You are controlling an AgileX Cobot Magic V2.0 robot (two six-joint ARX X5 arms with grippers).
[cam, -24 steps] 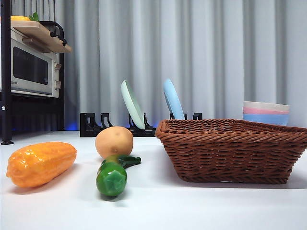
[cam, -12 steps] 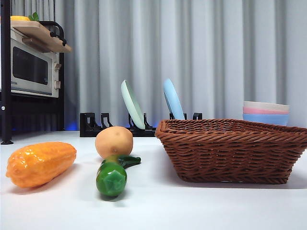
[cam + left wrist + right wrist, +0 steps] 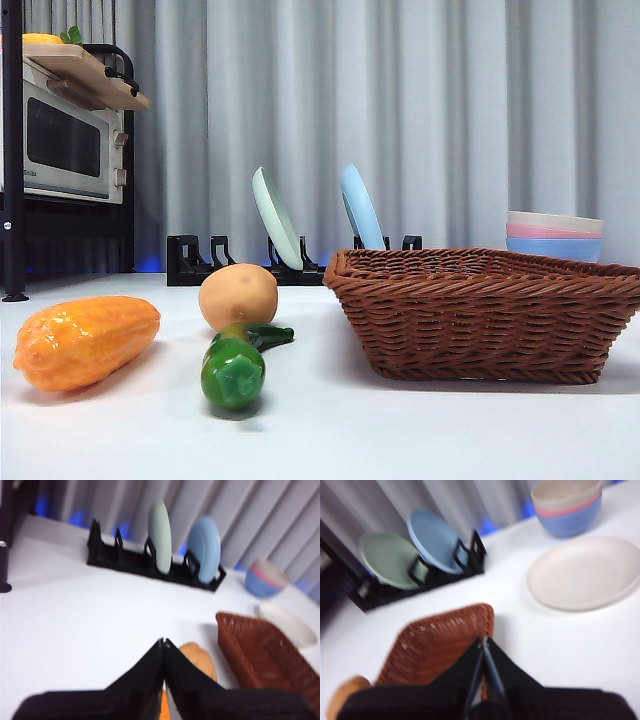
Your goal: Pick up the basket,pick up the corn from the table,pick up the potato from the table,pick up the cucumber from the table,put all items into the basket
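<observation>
2 grippers | left gripper (image 3: 164, 642) closed, empty | right gripper (image 3: 483, 641) closed, empty

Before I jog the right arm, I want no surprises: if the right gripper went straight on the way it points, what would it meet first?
Probably the dish rack or the curtain behind it: the shut right gripper points nearly level over the basket, though blur leaves the depth uncertain.

basket (image 3: 485, 315): woven wicker | corn (image 3: 87, 341): glossy, bumpy | cucumber (image 3: 236, 366): glossy
</observation>
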